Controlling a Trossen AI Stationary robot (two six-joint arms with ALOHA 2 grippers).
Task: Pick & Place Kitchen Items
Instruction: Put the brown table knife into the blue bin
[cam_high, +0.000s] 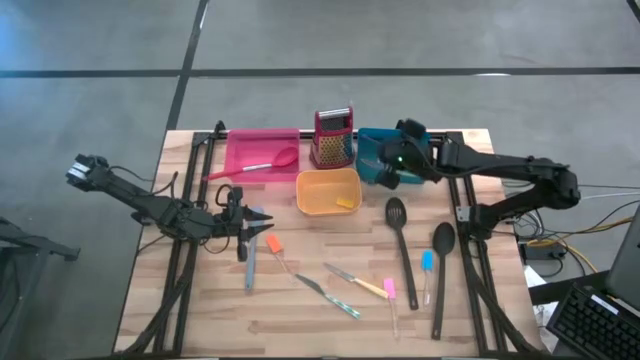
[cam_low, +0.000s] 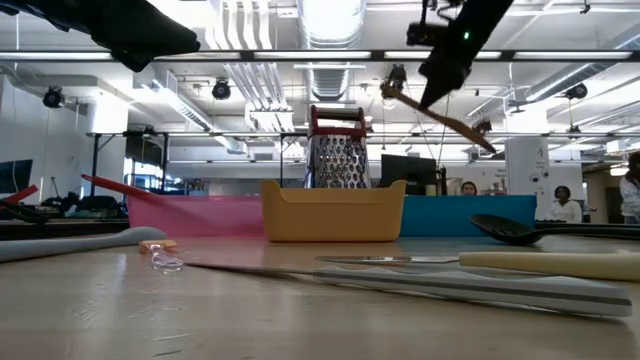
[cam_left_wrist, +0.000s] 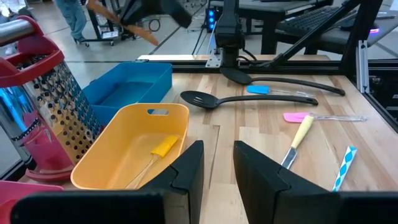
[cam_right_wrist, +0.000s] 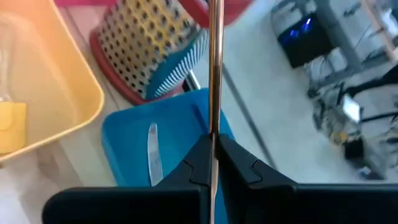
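The right gripper (cam_right_wrist: 211, 158) hangs over the blue tray (cam_right_wrist: 134, 149), its fingers pinching a wooden spoon (cam_low: 445, 112). The left gripper (cam_left_wrist: 217, 165) waits near the orange tray (cam_left_wrist: 118, 155), fingers slightly spread around nothing.

A robotics lab in an open office or industrial hall; the wooden surface (cam_high: 330, 300) stands on a bare grey concrete floor (cam_high: 400, 40); above the grater (cam_low: 338, 150) run exposed ducts (cam_low: 330, 60) and strip lights (cam_low: 560, 55); behind the grater stand desks with monitors (cam_low: 410, 172) and people (cam_low: 562, 200); right of the grater, off the surface, lie cables (cam_high: 560, 245) and a keyboard (cam_high: 595, 325); beyond the grater, power gear with blue lights (cam_right_wrist: 305, 34).
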